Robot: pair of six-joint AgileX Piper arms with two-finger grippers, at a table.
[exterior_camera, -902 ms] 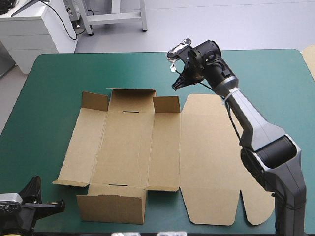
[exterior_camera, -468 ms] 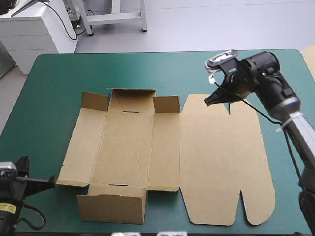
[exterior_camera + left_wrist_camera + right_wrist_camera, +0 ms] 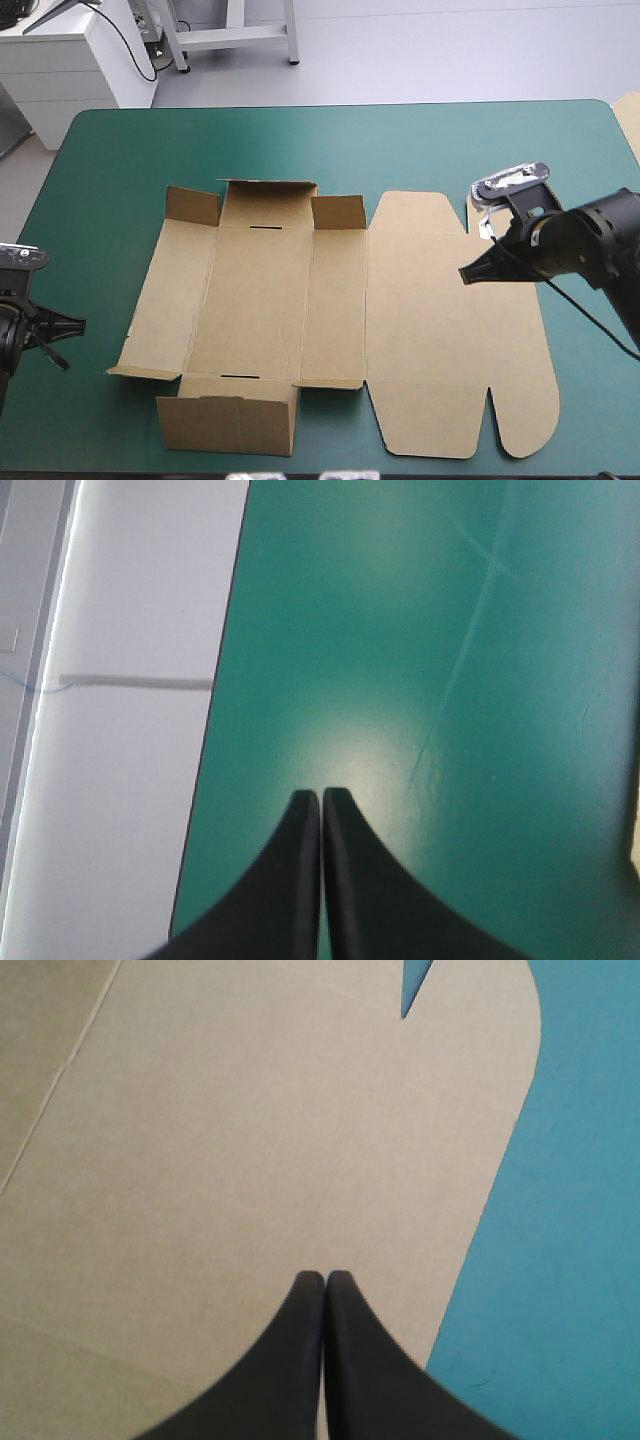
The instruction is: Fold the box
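The brown box (image 3: pixel 255 300) lies in the middle of the teal-green table. Its left part is a half-raised tray with a near wall (image 3: pixel 228 422) and a far wall (image 3: pixel 268 203) standing, and its lid (image 3: pixel 440 330) lies flat to the right. My right gripper (image 3: pixel 466 273) hovers shut over the lid's right part. In the right wrist view it (image 3: pixel 325 1277) points at bare board (image 3: pixel 250 1140) beside the lid's rounded corner and a notch (image 3: pixel 413 988). My left gripper (image 3: pixel 78 324) is shut near the table's left edge, apart from the box. In its own view it (image 3: pixel 322 795) holds nothing.
Bare teal-green cover (image 3: pixel 400 150) runs beyond the box's far side and along its left. The table's left edge (image 3: pixel 215 710) lies just beside the left gripper, with floor past it. A pale sheet edge (image 3: pixel 631 118) shows at the far right corner.
My right arm has swung from the box's far edge rightward and nearer, over the lid. The left gripper has moved farther from the front edge along the table's left side.
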